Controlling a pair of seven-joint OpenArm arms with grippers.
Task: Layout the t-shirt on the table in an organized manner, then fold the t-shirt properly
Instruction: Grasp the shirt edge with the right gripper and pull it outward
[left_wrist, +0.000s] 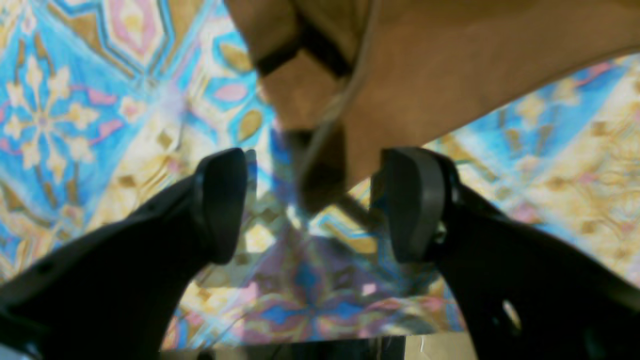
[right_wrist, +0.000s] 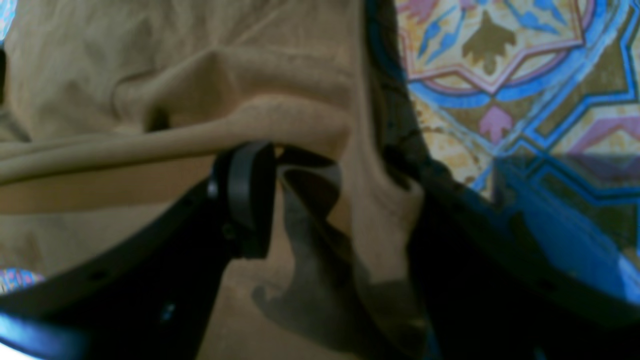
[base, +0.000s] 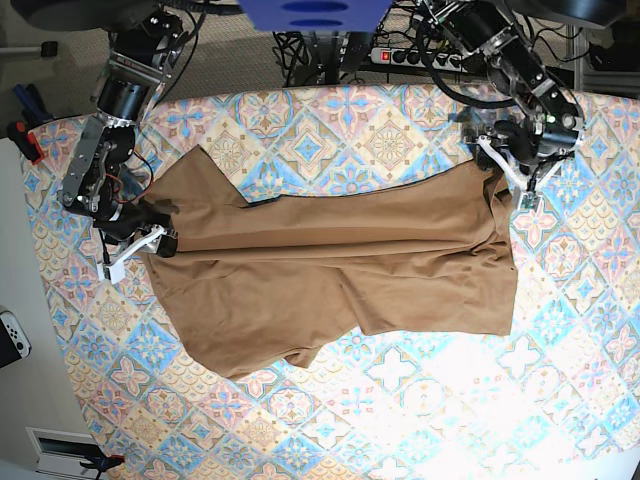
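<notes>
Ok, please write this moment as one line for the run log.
stage: layout | t-shirt: spread on table, wrinkled | right gripper: part open, at t-shirt edge | left gripper: open, at the shirt's corner

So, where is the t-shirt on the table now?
In the base view the t-shirt lies spread across the middle of the table, stretched between the right end effector and the left end effector.

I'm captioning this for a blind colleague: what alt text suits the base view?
A tan t-shirt lies spread, partly folded over itself, on a table with a blue, pink and cream tile pattern. A robot arm's pincer sits at each side edge of the shirt.
</notes>
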